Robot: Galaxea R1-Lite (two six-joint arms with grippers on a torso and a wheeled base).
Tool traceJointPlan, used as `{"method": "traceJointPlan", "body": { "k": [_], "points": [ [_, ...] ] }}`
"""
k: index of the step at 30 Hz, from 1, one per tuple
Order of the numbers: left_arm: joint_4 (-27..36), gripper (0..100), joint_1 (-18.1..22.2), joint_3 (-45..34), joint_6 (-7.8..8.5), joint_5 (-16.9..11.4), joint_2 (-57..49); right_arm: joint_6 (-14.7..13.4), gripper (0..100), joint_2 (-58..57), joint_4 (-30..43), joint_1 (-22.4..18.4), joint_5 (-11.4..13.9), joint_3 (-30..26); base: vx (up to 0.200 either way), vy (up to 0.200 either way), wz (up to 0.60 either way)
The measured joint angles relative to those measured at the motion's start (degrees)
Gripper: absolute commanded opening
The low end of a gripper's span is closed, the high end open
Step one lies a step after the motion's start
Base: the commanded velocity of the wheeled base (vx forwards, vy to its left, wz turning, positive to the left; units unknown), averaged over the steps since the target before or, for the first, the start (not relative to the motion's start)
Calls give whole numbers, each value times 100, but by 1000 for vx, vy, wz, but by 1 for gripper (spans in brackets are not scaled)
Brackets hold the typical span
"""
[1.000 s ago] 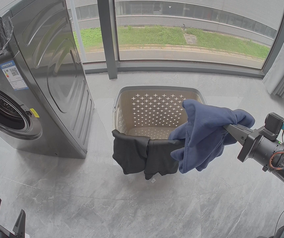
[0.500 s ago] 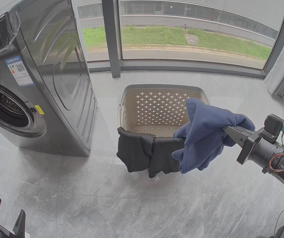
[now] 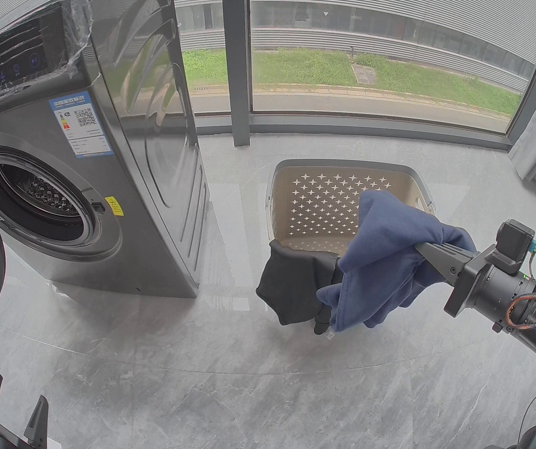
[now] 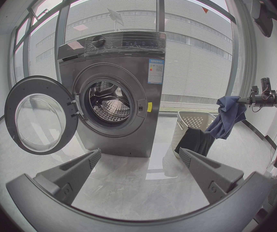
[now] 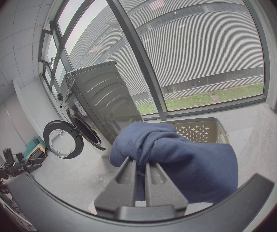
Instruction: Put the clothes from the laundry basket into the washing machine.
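Head camera has swung toward the washing machine [image 3: 155,157] over the last second. Machine, laundry basket [image 3: 343,165] and floor [image 3: 218,375] have all slid across the view together, while the right gripper [image 3: 423,249] and its load have kept their place in the picture, so arm and camera are judged to have turned as one. Right gripper is clamped on a blue garment [image 3: 380,257], its fingers pressed together with cloth pinched between them. The garment is bunched over the fingertips and hangs below them in loose folds, held in the air above the basket's near right corner. Its lowest fold hangs in front of a dark garment [image 3: 293,282] draped over the basket's near rim; contact between the two cannot be confirmed. Left gripper [image 4: 139,152] is held well above the floor, fingers well apart, holding nothing, facing the machine. The machine's door [image 4: 40,115] stands swung open and the drum opening [image 3: 34,204] is uncovered, well apart from the held garment. Step in hand is judged to be the carry to the drum. Recommended: maintain the clamp, lift until the hanging folds clear the basket rim and dark garment, then cross to the opening. Release only once the bulk is past the door seal, minding trailing cloth at the lip.
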State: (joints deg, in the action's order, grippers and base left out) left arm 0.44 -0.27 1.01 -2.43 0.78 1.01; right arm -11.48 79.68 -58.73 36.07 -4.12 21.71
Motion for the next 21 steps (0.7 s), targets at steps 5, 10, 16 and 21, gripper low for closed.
{"method": "traceJointPlan", "body": {
  "k": [5,10,16,21],
  "points": [
    [-1,100,0,0,-2,-2,0,-4,0,6,-9,30,-1,-16,0,200,0],
    [2,100,0,0,-2,-2,0,-4,0,11,-5,55,-1,-24,0,200,0],
    [-1,100,2,0,0,-2,0,-9,0,12,-16,105,0,-27,0,200,0],
    [0,100,0,0,-2,0,0,-9,0,17,-11,107,-4,-27,0,200,0]
  ]
}}
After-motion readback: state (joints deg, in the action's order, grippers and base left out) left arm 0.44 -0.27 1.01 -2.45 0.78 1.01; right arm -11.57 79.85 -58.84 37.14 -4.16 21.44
